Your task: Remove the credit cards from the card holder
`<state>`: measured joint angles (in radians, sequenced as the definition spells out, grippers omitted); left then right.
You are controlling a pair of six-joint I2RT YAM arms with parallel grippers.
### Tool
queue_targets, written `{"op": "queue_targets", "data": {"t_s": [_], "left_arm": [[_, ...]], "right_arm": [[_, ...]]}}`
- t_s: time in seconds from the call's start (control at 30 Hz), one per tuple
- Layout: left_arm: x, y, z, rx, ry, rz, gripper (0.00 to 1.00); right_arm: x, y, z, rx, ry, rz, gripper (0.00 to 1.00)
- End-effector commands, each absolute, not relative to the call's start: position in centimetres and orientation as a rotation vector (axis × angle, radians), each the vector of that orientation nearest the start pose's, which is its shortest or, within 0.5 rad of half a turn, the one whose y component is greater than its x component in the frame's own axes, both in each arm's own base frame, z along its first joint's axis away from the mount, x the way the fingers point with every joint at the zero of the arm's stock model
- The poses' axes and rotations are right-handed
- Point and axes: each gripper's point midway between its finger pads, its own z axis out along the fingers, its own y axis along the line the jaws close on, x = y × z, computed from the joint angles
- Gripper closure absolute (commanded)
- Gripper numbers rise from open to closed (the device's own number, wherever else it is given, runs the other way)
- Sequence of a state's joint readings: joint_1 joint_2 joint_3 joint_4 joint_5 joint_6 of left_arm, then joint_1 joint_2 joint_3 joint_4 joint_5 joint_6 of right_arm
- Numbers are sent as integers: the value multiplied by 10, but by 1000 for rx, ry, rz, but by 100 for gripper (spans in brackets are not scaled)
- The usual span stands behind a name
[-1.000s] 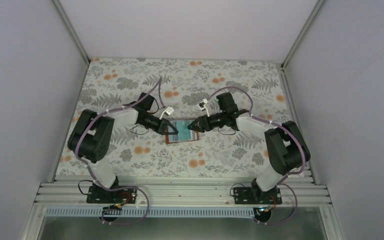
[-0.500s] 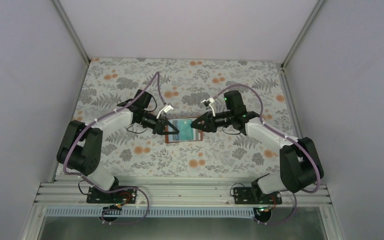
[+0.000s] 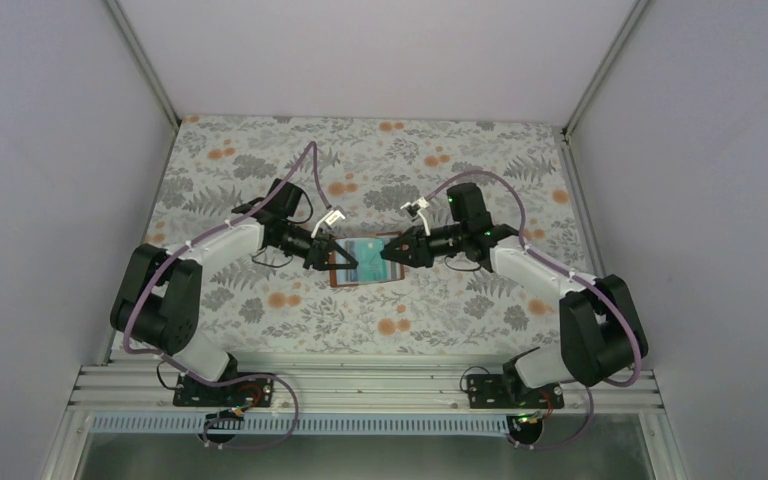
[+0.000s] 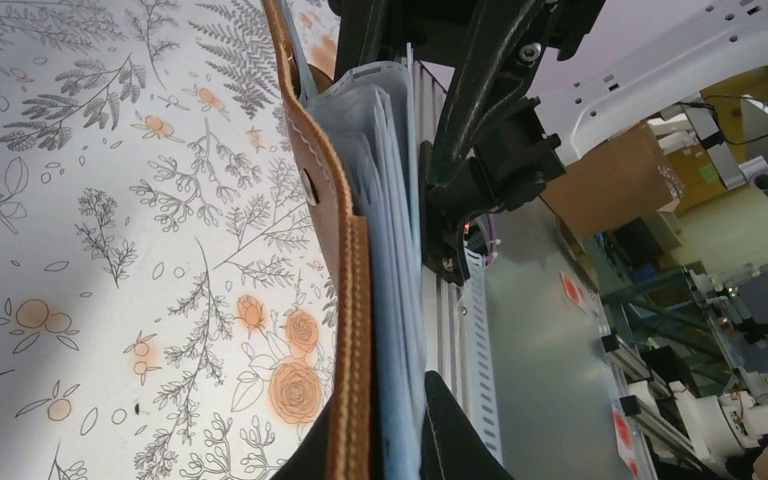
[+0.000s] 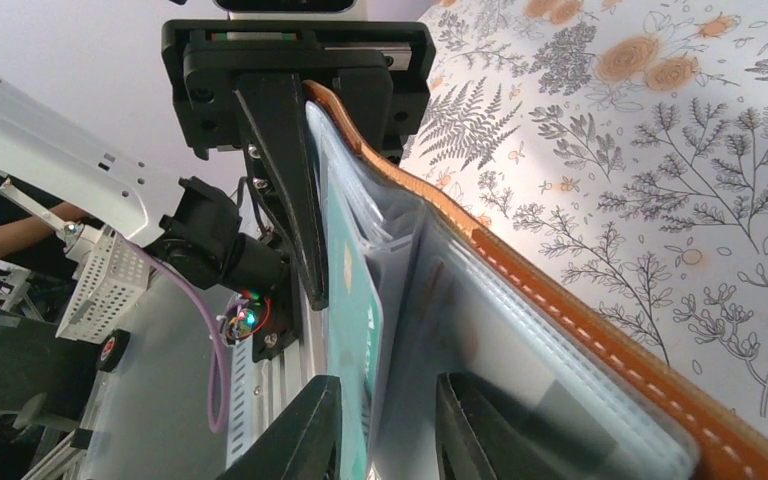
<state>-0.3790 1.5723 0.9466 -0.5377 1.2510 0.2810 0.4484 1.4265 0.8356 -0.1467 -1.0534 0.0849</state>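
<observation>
The brown leather card holder (image 3: 366, 268) is held open above the middle of the flowery desk (image 3: 440, 310), between the two hands. It has white stitches and soft, pale blue pockets. The left hand (image 4: 378, 445) is pressed tight on its leather edge. The right hand (image 5: 385, 400) is closing on the thin teal-green card (image 5: 352, 290) together with a pocket flap.

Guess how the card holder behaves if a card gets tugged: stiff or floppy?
Likely floppy: the card holder curves and its pockets fan apart. Probably light: the left gripper holds it roughly level by one end.
</observation>
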Motion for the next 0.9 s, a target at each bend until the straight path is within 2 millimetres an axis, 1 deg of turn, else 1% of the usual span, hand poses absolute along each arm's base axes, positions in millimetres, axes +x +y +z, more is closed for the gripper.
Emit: {"op": "queue_targets", "data": {"t_s": [0.0, 0.07, 0.1, 0.13, 0.17, 0.23, 0.3, 0.4, 0.5, 0.53, 0.6, 0.63, 0.77, 0.87], "left_arm": [[220, -267, 190, 1137, 1904, -1717, 97], [220, -268, 192, 1138, 1901, -1718, 98], [220, -268, 192, 1139, 1900, -1718, 98], [220, -268, 192, 1139, 1901, -1718, 98], [219, -267, 192, 1139, 1900, -1717, 98], [219, -267, 191, 1138, 1903, -1717, 98], [220, -267, 191, 1135, 1907, -1713, 97], [219, -266, 190, 1134, 1911, -1713, 91], [217, -266, 191, 1139, 1903, -1721, 90], [216, -266, 192, 1142, 1895, -1723, 90], [214, -266, 193, 1145, 1887, -1732, 96], [214, -266, 194, 1147, 1884, -1732, 97], [214, -265, 197, 1147, 1874, -1732, 98], [217, -265, 195, 1140, 1885, -1721, 98]], "right_arm": [[228, 284, 182, -988, 2032, 1514, 76], [228, 286, 180, -992, 2038, 1505, 84], [227, 286, 180, -995, 2038, 1507, 92], [227, 287, 180, -997, 2035, 1512, 95], [225, 287, 181, -1003, 2028, 1520, 96], [225, 286, 183, -1009, 2020, 1510, 96], [228, 284, 183, -998, 2030, 1465, 96], [232, 278, 184, -980, 2038, 1433, 96], [232, 276, 187, -986, 2032, 1429, 96], [231, 276, 188, -990, 2033, 1424, 96], [232, 275, 191, -993, 2031, 1409, 96], [233, 274, 193, -995, 2028, 1402, 96], [234, 272, 197, -998, 2020, 1396, 96], [226, 275, 200, -1025, 1982, 1486, 85]]}}
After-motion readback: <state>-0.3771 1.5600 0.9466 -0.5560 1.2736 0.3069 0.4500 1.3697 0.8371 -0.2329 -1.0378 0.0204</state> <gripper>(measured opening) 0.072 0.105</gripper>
